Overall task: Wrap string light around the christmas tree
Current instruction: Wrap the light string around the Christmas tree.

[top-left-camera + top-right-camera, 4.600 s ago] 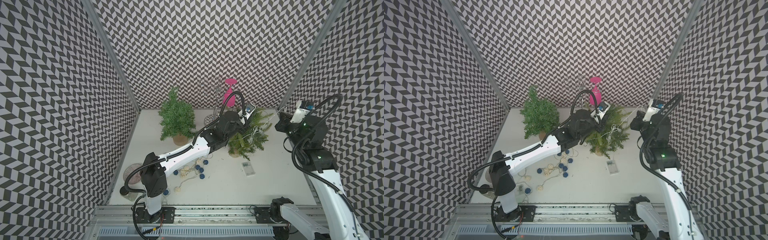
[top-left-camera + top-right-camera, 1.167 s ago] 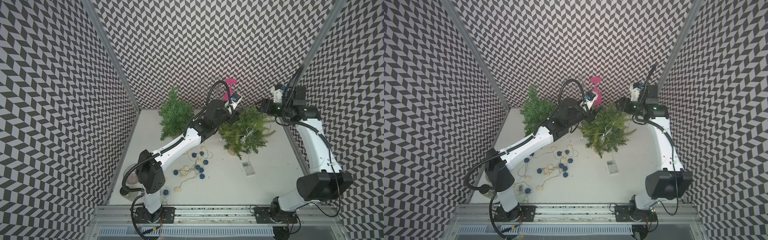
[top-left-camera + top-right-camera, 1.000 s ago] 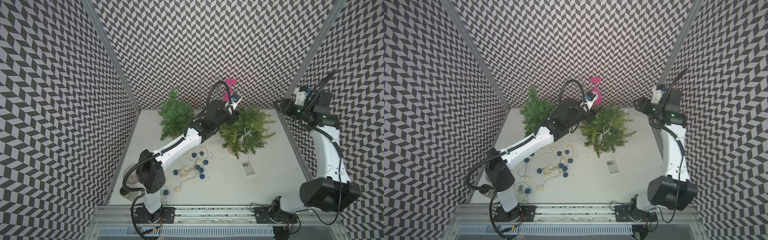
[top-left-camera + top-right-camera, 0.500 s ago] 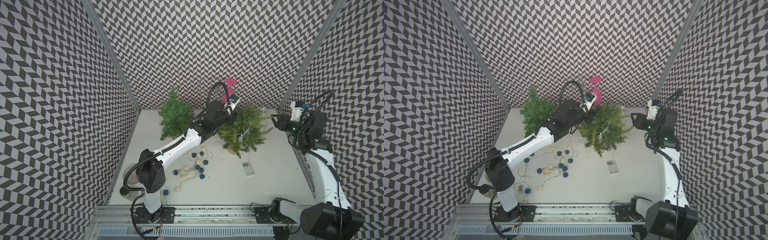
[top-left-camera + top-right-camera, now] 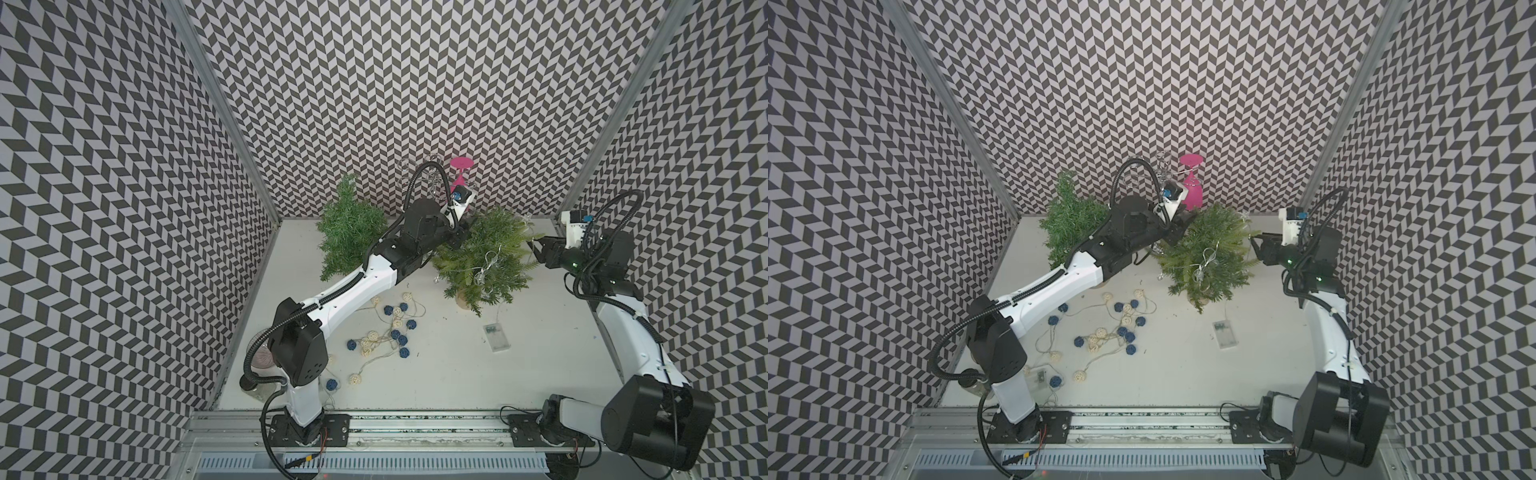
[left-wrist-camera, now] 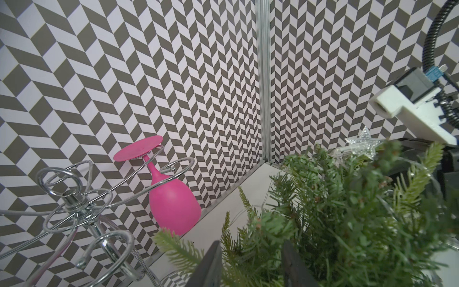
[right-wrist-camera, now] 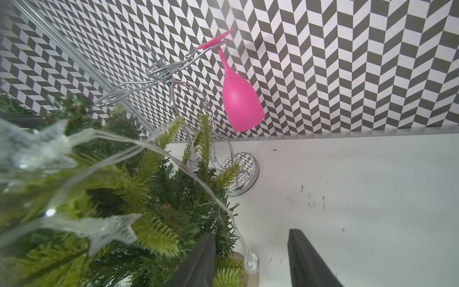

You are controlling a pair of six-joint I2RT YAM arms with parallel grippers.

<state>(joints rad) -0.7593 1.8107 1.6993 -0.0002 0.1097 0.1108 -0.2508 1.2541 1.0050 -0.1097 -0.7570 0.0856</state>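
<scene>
— What's on your screens, left to right?

— At the left of a top view I see a smaller green tree (image 5: 349, 232) against the back wall. Below it a ball garland (image 5: 390, 328) lies loose on the table (image 5: 540, 365). My left arm (image 5: 353, 286) reaches up from the lower left. The left gripper (image 5: 462, 236) sits in the upper-left branches of the christmas tree (image 5: 486, 245), which stands right of centre.

— Does it have hold of the tree?

— On the left wrist camera its jaws stand partly apart with green twigs between them. I cannot tell whether they pinch anything. Beyond them a pink glass (image 6: 173, 201) hangs upside down on a wire rack (image 6: 72, 198).

— Where is the string light?

— The string light (image 5: 485, 268) is draped over the front of the tree, and its star bulbs show among the needles. Its clear battery box (image 5: 496, 337) lies on the table, below and right of the pot (image 5: 460, 297).

— And the right side?

— The right gripper (image 5: 535, 245) is at the tree's right edge. On the right wrist camera its jaws are well apart and grip nothing. The thin wire runs down between them, closer to one finger than the other.
</scene>
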